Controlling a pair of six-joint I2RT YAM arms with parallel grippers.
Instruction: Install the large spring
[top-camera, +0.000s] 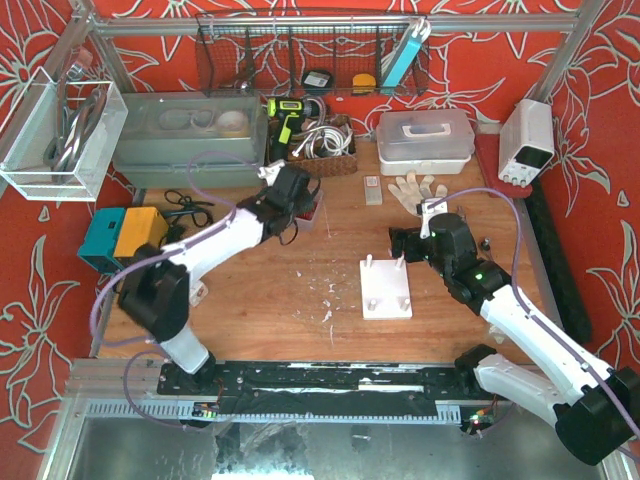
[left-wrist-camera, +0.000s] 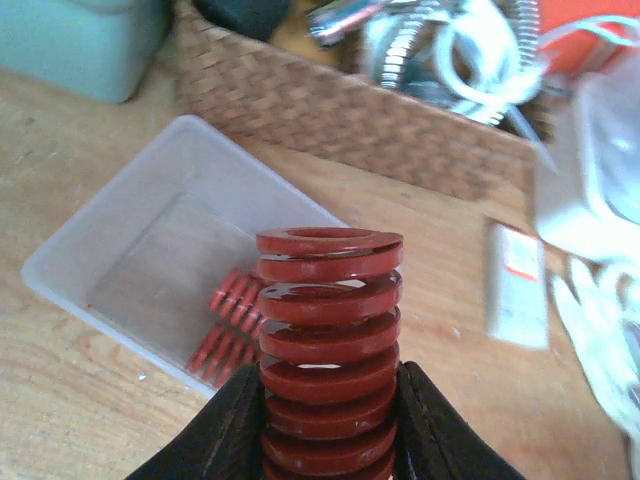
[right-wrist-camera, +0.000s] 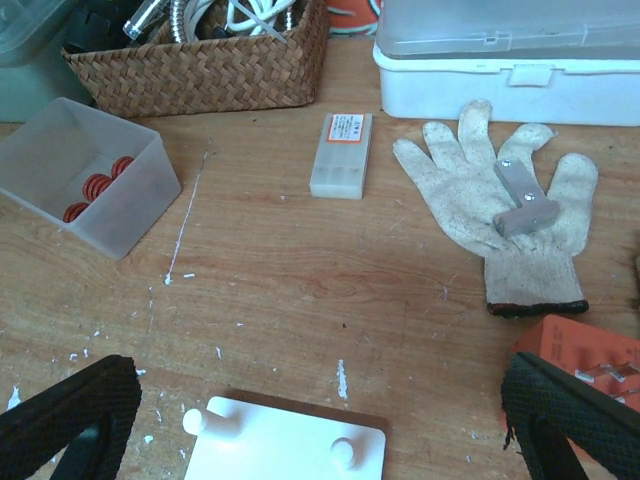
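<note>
My left gripper (left-wrist-camera: 328, 400) is shut on the large red spring (left-wrist-camera: 328, 340) and holds it upright above a clear plastic bin (left-wrist-camera: 120, 250) that has small red springs (left-wrist-camera: 228, 320) in it. In the top view the left gripper (top-camera: 297, 200) is at the back middle of the table. The white peg plate (top-camera: 385, 295) lies at the table's centre right, with upright pegs (right-wrist-camera: 198, 420). My right gripper (right-wrist-camera: 320, 395) is wide open and empty over the plate's far edge; it also shows in the top view (top-camera: 403, 245).
A woven basket (top-camera: 322, 145) of cables, a white lidded box (top-camera: 425, 140), a work glove (right-wrist-camera: 490, 215) with a grey block on it, and a small white pack (right-wrist-camera: 340, 155) lie behind the plate. A teal and yellow box (top-camera: 125, 235) stands at the left.
</note>
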